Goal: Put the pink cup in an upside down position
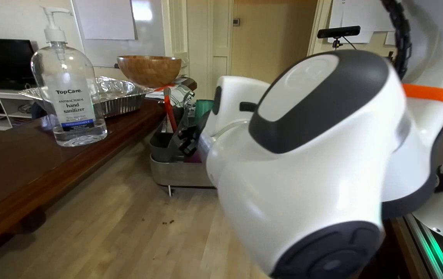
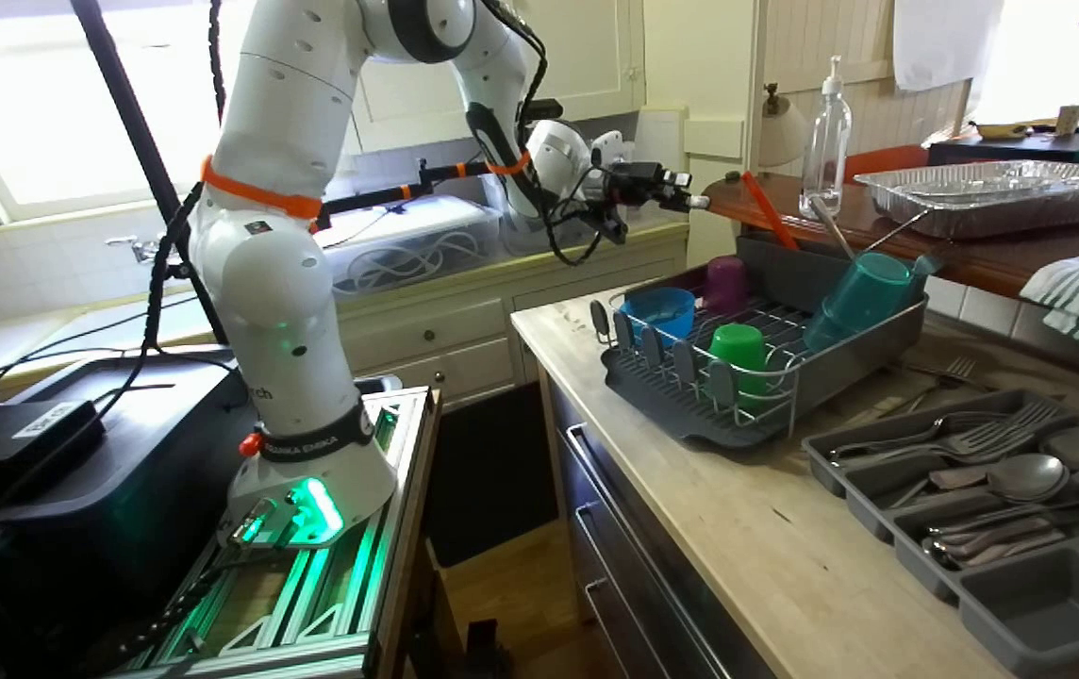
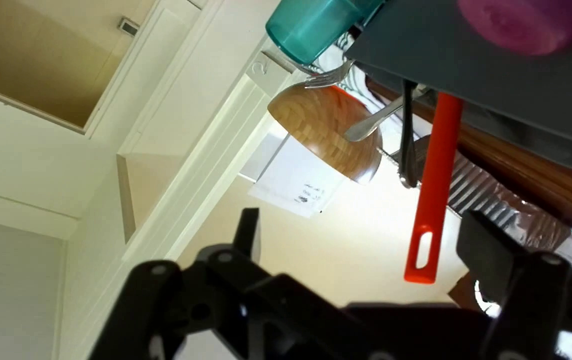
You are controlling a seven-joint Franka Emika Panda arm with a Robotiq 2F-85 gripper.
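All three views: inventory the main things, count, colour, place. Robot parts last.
dish rack: 1, grey, on the counter
pink cup: 1, magenta, in the rack
blue cup: 1, blue, in the rack
green cup: 1, green, in the rack
teal cup: at least 1, teal, tilted at the rack's edge
cutlery tray: 1, grey, on the counter
cutlery: several, silver, mostly in that tray
sanitizer bottle: 1, clear, on the table
foil tray: 1, silver, on the table
wooden bowl: 1, brown, near the foil tray
red handle: 1, red, rising from the rack
gripper: 1, black, raised, open
arm: 1, white, across from the counter
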